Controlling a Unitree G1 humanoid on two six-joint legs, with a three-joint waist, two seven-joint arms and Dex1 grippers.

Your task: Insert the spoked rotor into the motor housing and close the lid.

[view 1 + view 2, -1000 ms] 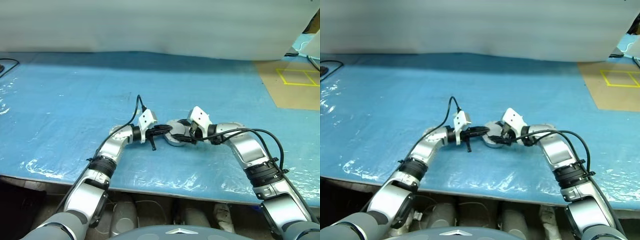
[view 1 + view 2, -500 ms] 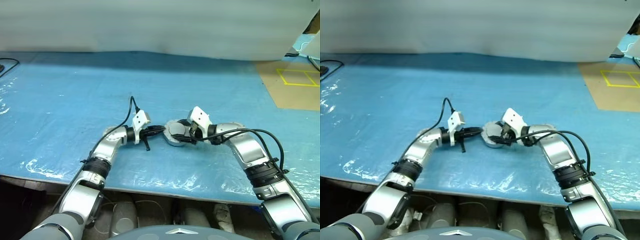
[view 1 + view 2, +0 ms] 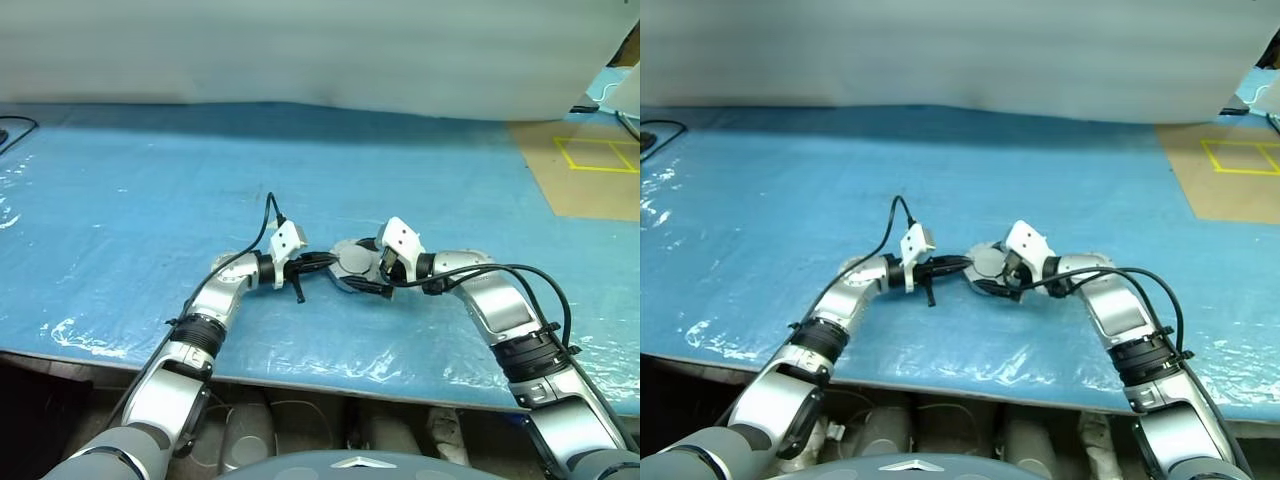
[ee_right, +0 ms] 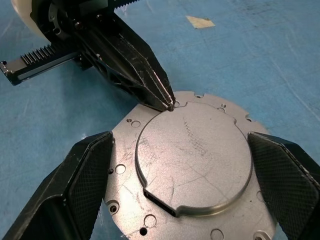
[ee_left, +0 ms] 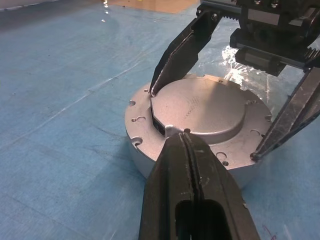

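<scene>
the motor housing sits flat on the blue desk, near the front edge and at centre, between the two arms. its lid lies down flush on top, so the closing step looks done or all but done. the spoked rotor cannot be made out and is presumably under the lid; this cannot be confirmed.

left pincer: fingers pressed together, holding nothing. the joined tips rest at the lid's edge, beside a small notch in the rim. seen from the head, the housing lies at about 3 o'clock from this pincer, directly ahead of its tips.

right pincer: fingers spread wide, one to each side of the housing. one fingertip touches or nearly touches the top face near the lid's edge; the other stands just off the opposite rim. no grip on the body is evident. seen from the head, the housing lies at about 9 o'clock from this pincer, between its fingers.

the two pincers face each other across the housing, roughly along one line through its centre. the housing is round, so it has no long axis to favour; its axis stands upright. judgement: both arms are equally near; any final press on the lid falls to the left tips, already on it.
</scene>
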